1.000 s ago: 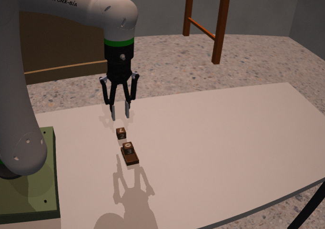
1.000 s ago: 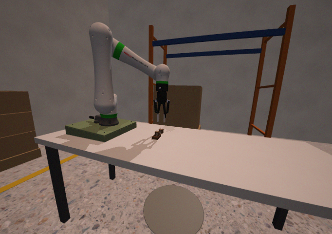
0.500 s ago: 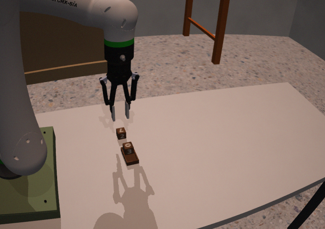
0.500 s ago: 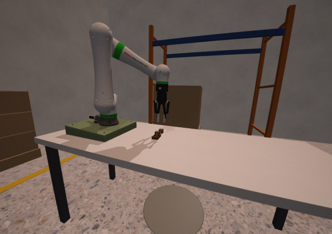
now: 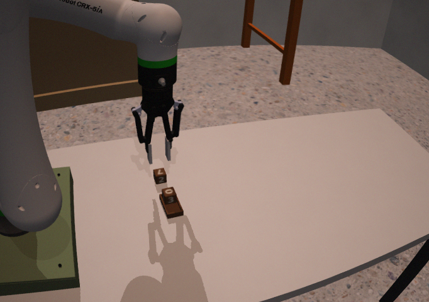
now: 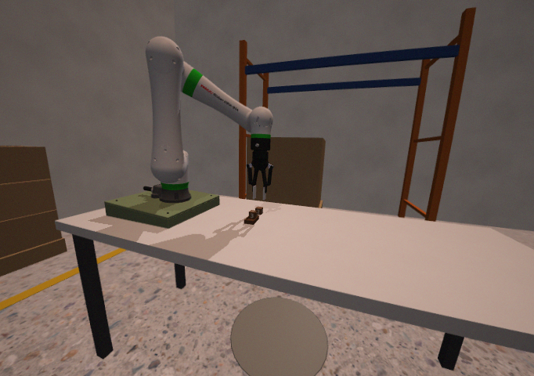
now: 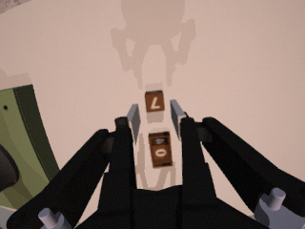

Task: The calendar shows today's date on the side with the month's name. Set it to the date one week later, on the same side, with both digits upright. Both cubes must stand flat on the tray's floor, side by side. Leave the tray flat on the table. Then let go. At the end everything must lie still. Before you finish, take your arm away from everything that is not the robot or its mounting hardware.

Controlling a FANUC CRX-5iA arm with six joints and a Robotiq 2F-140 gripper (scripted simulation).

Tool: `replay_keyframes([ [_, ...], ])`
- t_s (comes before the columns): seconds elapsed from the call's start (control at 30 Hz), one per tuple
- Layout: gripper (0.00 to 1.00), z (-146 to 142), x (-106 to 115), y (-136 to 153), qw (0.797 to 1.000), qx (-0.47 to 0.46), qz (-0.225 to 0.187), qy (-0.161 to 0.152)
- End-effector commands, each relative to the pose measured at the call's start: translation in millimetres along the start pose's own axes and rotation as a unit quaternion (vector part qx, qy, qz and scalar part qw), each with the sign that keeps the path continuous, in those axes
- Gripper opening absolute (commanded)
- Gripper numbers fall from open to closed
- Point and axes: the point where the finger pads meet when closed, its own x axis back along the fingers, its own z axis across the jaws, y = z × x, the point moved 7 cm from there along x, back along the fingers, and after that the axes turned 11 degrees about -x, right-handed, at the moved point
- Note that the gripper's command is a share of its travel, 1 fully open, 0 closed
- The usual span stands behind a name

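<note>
Nearest in the top view: the tray (image 5: 174, 214) (image 6: 250, 222) (image 7: 168, 164), flat on the table (image 5: 293, 178) (image 6: 365, 257) (image 7: 238, 72). The seated block (image 5: 168, 195) (image 6: 252, 214) (image 7: 161, 153) sits at its far end, 0 up and 3 on the near side. That leaves the near bay free — my guess is for the second digit.

Just beyond the tray, apart from it, is the loose block (image 5: 160, 175) (image 6: 258, 210) (image 7: 154, 101), standing on the table with a 2 on the near side. Probably out there so I can grip and turn it without hitting the tray walls.

Farther up, the claw (image 5: 158, 153) (image 6: 259, 193) (image 7: 154, 111) hangs above the blocks, pointing down, nothing in it. Fingers part-way in, gap wider than a block — likely pre-set narrow to clear the neighbour on the way down.

Top view gives near-side digits; wrist doesn't show those but puts the loose block between the fingertips in line of sight. Exterior confirms height off the table, and the whole rack (image 5: 288, 42) (image 6: 452, 110) at the back, which top view crops. Can't read the month lettering anywhere, so I'd check the target date before gripping.
</note>
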Motion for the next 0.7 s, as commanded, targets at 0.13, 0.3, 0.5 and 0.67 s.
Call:
replay_keyframes([
  [0.13,0.29,0,-8,0,1.000,0.000,0.000,0.000],
  [0.3,0.29,0,-16,0,1.000,0.000,0.000,0.000],
  [0.5,0.29,0,-25,0,1.000,0.000,0.000,0.000],
  [0.67,0.29,0,-28,0,1.000,0.000,0.000,0.000],
])
